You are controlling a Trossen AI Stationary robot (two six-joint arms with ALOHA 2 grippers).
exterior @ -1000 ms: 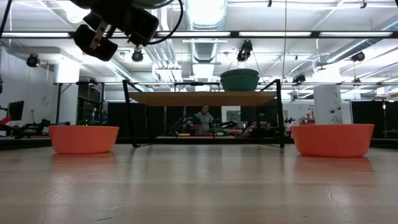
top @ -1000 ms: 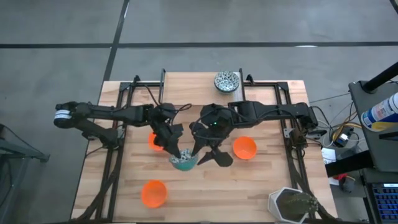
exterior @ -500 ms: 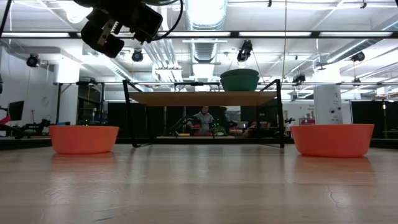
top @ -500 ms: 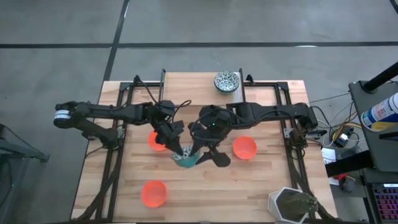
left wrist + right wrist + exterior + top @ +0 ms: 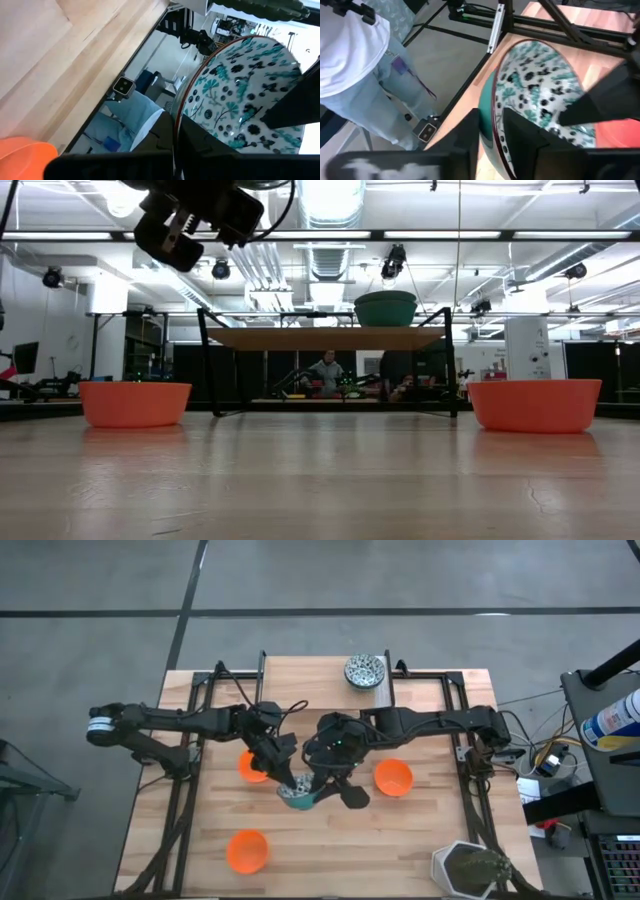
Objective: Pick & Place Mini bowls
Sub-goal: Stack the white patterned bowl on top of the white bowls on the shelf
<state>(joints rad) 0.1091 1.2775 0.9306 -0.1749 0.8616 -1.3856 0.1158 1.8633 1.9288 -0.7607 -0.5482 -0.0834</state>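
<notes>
A speckled mini bowl [image 5: 297, 796], teal outside, hangs between my two grippers over the table's middle. My left gripper [image 5: 286, 778] and my right gripper [image 5: 318, 783] are both shut on it. Its patterned inside fills the left wrist view [image 5: 240, 95] and the right wrist view [image 5: 540, 95]. Three orange bowls stand on the table: one [image 5: 247, 766] partly under the left arm, one [image 5: 393, 778] to the right, one [image 5: 247, 850] near the front. A second speckled bowl [image 5: 365, 670] sits on a raised wooden shelf at the far edge. My left gripper pinches the bowl's rim [image 5: 176, 117], one finger inside [image 5: 220, 147] and one outside [image 5: 150, 150]. It comes from above, slanting from the left. The bowl is lifted clear and tilted. My right gripper pinches the rim [image 5: 494, 112] on the opposite side, one finger inside [image 5: 520, 137] and one outside [image 5: 465, 142]. It comes from above, slanting from the right. The bowl hangs clear of the table.
A white hexagonal plant pot [image 5: 465, 868] stands at the near right corner. Black frame rails [image 5: 215, 690] run along both sides of the table. A person in a white shirt [image 5: 350, 45] stands beyond the table edge. Bare wood lies near the front centre [image 5: 340, 850].
My left gripper, still shut on the bowl, has drifted slightly toward the far edge. In the low view the gripper at the top has risen a little.
</notes>
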